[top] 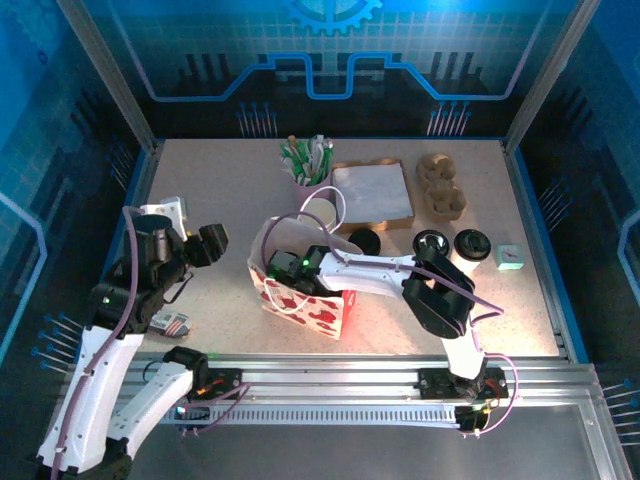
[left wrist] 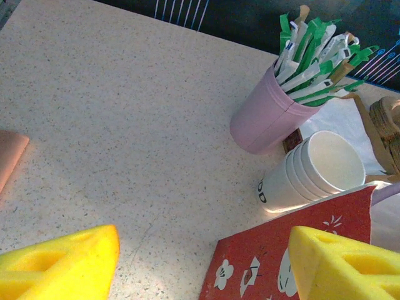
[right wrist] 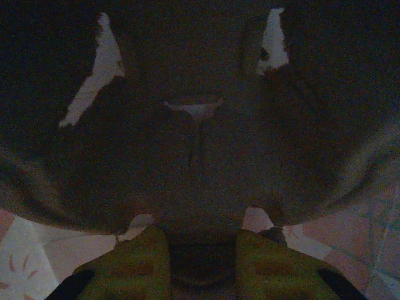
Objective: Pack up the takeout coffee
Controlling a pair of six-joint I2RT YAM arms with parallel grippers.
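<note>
A red-and-white gift bag [top: 318, 312] stands at the front middle of the table, and its red panel [left wrist: 275, 265] also fills the lower right of the left wrist view. My right gripper [top: 292, 265] reaches down into its open mouth. In the dim right wrist view its yellow fingers [right wrist: 134, 262] press on both sides of the middle of a brown pulp cup carrier. The bag's inner walls [right wrist: 187, 94] surround it. My left gripper [left wrist: 203, 269] hangs open over bare table, left of the bag, holding nothing.
Behind the bag stand a stack of nested white cups [top: 318, 210] and a pink cup of green-white sticks [top: 308, 165]. A flat brown tray [top: 372, 192], a pulp carrier [top: 440, 185], black lids [top: 470, 245] and a small teal box [top: 510, 257] sit to the right.
</note>
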